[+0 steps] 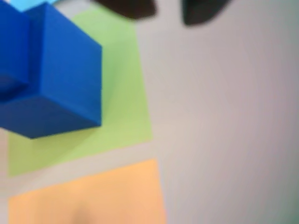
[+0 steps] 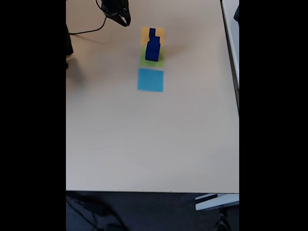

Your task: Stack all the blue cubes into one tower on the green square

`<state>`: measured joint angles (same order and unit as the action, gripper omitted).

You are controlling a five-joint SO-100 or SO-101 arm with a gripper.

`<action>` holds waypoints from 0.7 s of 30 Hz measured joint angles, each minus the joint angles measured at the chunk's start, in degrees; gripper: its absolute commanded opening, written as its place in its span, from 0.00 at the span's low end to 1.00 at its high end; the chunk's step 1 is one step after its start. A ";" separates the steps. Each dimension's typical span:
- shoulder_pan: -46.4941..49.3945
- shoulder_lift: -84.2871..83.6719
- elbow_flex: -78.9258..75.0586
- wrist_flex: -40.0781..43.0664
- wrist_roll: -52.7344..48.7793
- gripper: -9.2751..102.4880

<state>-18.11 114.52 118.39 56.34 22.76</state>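
Note:
Two blue cubes stand stacked in one tower on the green square and a small one apart on the orange-yellow square, towards the table's far side in the fixed view. In the wrist view the stacked blue cubes loom blurred at the left, over the green square. My gripper hangs to the left of the tower in the fixed view, apart from it. Its two dark fingertips show at the top edge of the wrist view. The gripper is open with nothing between them.
An orange-yellow patch lies just beyond the green one and a light-blue patch just in front of it. A black cable runs along the far left. The table's right edge borders another surface.

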 measured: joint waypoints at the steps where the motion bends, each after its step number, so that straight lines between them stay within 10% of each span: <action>1: -0.79 -0.26 -0.44 0.00 -0.18 0.08; 21: -3.60 -12.92 -18.28 -1.41 6.15 0.09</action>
<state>-21.71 101.60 100.11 54.93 28.92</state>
